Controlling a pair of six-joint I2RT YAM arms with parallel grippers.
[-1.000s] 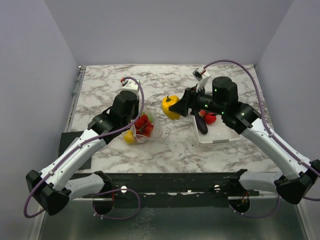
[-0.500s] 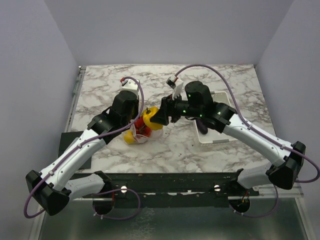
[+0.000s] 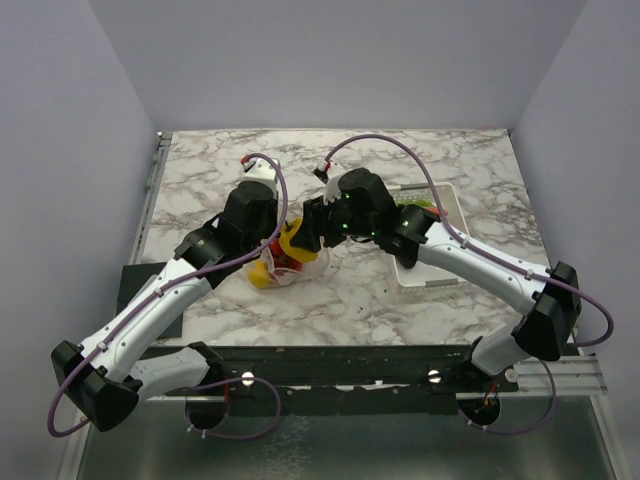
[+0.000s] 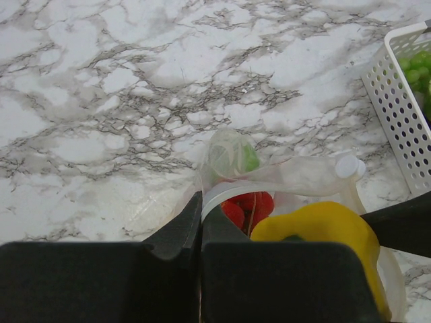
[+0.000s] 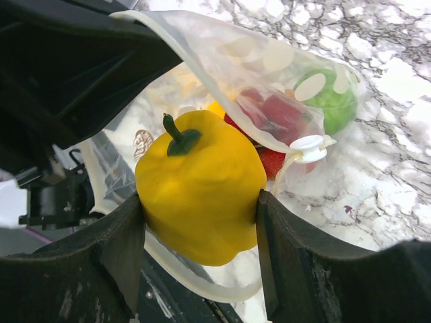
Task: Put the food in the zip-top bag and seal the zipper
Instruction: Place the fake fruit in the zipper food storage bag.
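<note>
My right gripper [image 5: 199,232] is clamped on the yellow pepper [image 5: 202,175], stem up. The zip-top bag [image 5: 222,47] mouth gapes just ahead of my jaws, rim arching over the pepper. My left gripper [image 4: 201,229] pinches the bag's rim, holding it open. Likely let the pepper drop in.

White arms [image 3: 150,312], black fingers [image 4: 101,282], purple cables [image 3: 284,200]

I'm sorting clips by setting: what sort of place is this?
Probably a lab robot test cell: plain walls box in a marble-patterned table, two robot arms mounted at its near edge, handling a toy pepper.
</note>
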